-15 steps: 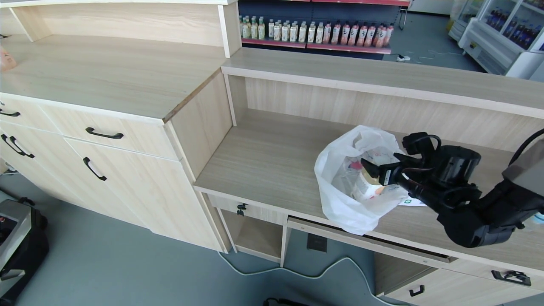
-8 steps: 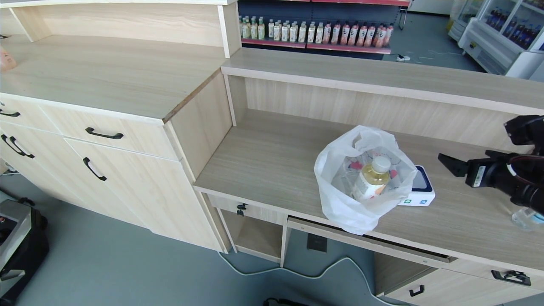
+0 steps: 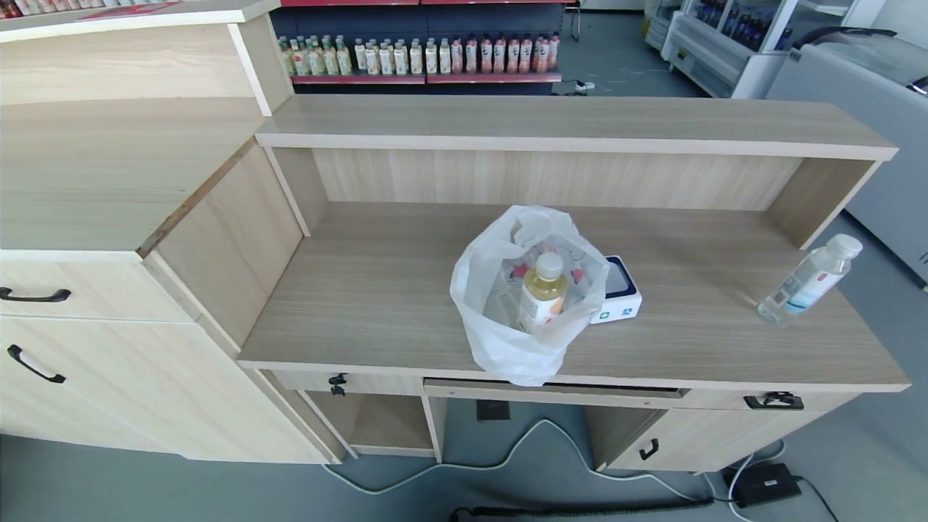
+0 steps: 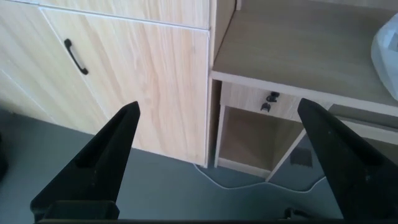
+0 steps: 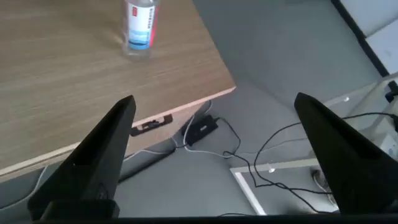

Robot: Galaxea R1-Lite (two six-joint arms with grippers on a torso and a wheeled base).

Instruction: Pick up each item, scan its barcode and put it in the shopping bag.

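A white shopping bag stands open in the middle of the wooden counter, with a yellow tea bottle upright inside it. A white scanner lies just right of the bag. Near the counter's right end stands a clear water bottle, also in the right wrist view as the water bottle. My right gripper hangs open and holding nothing beyond the counter's right front corner, above the floor. My left gripper is open and holds nothing, low by the cabinet front; the bag's edge shows farther off.
A taller cabinet with black drawer handles adjoins the counter on the left. A raised shelf runs along the counter's back. Cables and a power brick lie on the floor below. Shelves of bottles stand behind.
My right gripper let go of the tea bottle in the bag and drew back to the right, out of the head view. The head camera has since turned, shifting the whole picture.
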